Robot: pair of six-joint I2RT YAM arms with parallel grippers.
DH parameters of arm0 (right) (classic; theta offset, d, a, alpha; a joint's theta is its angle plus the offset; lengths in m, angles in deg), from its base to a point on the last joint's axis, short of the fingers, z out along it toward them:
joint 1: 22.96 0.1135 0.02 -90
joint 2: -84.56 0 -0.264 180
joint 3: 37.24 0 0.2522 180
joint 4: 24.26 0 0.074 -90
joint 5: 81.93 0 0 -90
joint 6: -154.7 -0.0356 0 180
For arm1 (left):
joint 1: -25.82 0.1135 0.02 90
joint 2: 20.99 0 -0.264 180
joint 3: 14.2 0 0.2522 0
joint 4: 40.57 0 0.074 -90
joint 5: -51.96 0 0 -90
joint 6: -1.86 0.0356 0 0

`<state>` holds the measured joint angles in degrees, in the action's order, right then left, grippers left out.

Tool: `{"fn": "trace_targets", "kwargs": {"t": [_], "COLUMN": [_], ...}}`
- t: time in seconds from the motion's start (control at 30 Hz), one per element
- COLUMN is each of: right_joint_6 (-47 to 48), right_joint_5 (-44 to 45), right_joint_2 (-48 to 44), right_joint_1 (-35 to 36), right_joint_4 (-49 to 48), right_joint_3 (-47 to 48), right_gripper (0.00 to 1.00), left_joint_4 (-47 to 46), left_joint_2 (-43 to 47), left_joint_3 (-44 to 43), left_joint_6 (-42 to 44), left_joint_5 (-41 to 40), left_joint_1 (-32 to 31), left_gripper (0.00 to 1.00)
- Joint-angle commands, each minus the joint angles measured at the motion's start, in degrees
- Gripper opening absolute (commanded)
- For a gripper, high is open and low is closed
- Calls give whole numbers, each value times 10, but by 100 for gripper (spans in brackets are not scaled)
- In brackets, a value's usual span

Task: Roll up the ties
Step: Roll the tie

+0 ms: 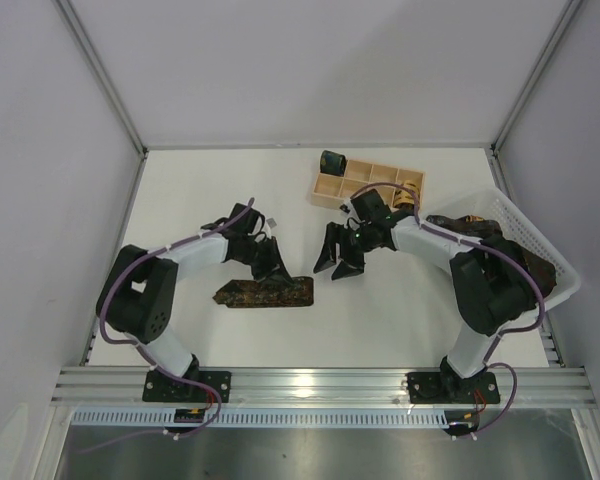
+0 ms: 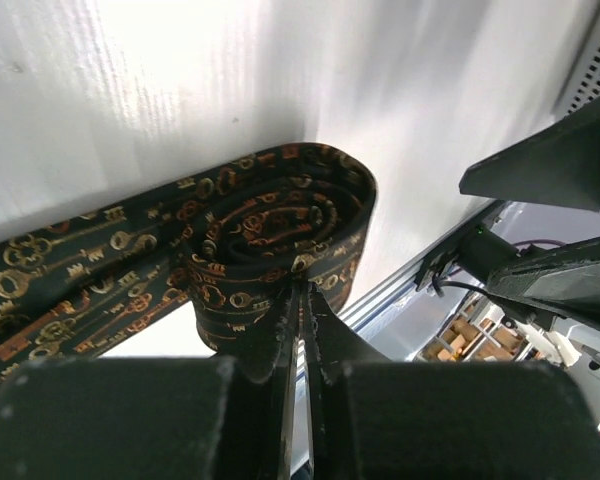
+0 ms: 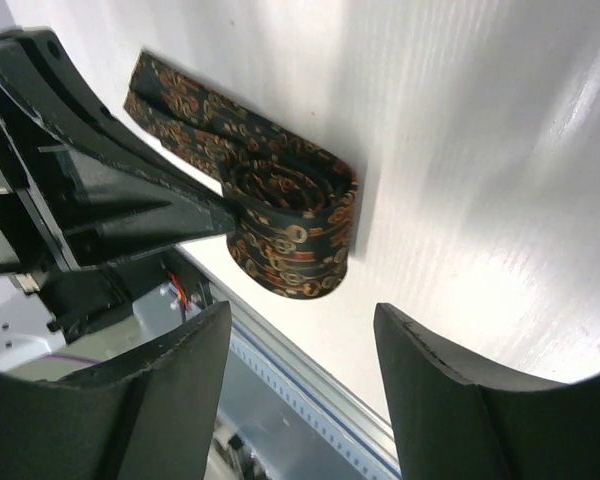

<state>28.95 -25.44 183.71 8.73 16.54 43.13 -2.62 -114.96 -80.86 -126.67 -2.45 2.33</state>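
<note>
Dark fabric printed with gold and orange keys: the tie (image 2: 280, 225) lies on the white table (image 2: 130, 100), one end wound into a loose coil. My left claw (image 2: 300, 300) is narrow, nipping the coil's outer wall. My right claw (image 3: 300, 390) hangs wide apart just beside the coil, holding nothing. Only the top view shows the wooden tray (image 1: 325, 190) and white basket (image 1: 552, 248) at the far right. From up there the tie is just a dark strip.

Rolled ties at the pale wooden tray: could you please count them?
2: a dark green coil at the tray's far-left corner; a tan-gold coil in its right-end compartment. The right arm may hide others.
</note>
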Motion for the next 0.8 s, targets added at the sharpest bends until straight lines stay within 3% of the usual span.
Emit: {"fn": "trace_targets", "kwargs": {"t": [0.0, 0.23, 0.77], "right_joint_6": [46, 20, -6], "right_joint_5": [-91, -124, -154], "right_joint_2": [24, 76, 133], "right_joint_1": [-5, 2, 37], "right_joint_4": [-55, -142, -197], "right_joint_3": [-20, -34, -20], "right_gripper": [66, 67, 62], "left_joint_4": [6, 17, 25], "left_joint_2": [-15, -22, -16], "left_joint_3": [-26, -19, 3], "left_joint_6": [22, 38, 59], "left_joint_5": [-1, -16, -28], "left_joint_1": [-1, 5, 27], "left_gripper": [8, 8, 8]}}
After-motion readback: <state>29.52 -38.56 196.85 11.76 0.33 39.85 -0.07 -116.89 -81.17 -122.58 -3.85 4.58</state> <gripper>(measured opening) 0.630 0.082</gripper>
